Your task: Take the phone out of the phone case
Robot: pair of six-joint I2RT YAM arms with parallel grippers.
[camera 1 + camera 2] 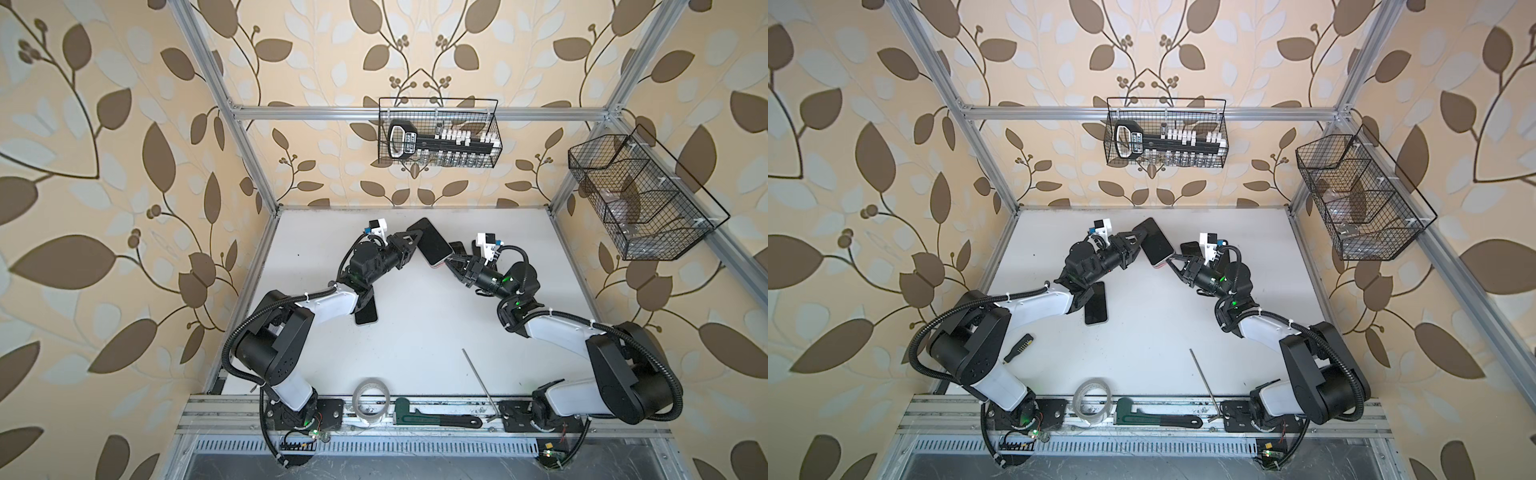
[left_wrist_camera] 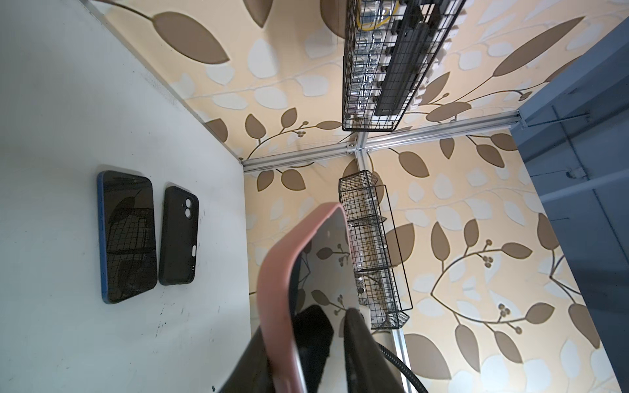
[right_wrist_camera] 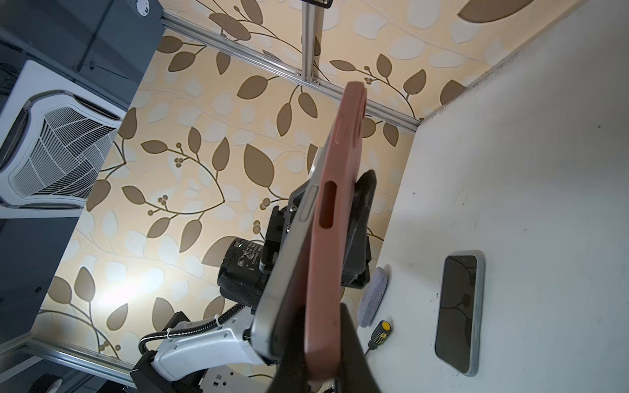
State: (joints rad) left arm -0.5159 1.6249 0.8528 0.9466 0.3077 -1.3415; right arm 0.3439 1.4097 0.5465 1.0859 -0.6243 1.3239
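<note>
At far left, a black-handled screwdriver (image 1: 1018, 348) lies on the white table (image 1: 415, 340) beside my left arm. Next, a dark-screened phone (image 1: 368, 313) with a pale rim lies flat, partly under my left forearm. My left claw (image 1: 417, 241) is raised above the table, its jaws on either side of one long edge of the phone (image 1: 430, 243). I cannot tell whether they press on it or stand free. The phone hangs tilted in the air between both claws, over the rear middle of the table, screen facing up, only partly in the pink phone case (image 3: 326, 238). In the right wrist view, the phone's grey frame stands apart from the case lip at the near end. My right claw (image 1: 452, 261) is clamped on that end of the phone case, one finger on the case back. Behind my right wrist, an empty black case (image 2: 178, 234) and a blue-edged phone (image 2: 127, 234) lie side by side on the table.
</note>
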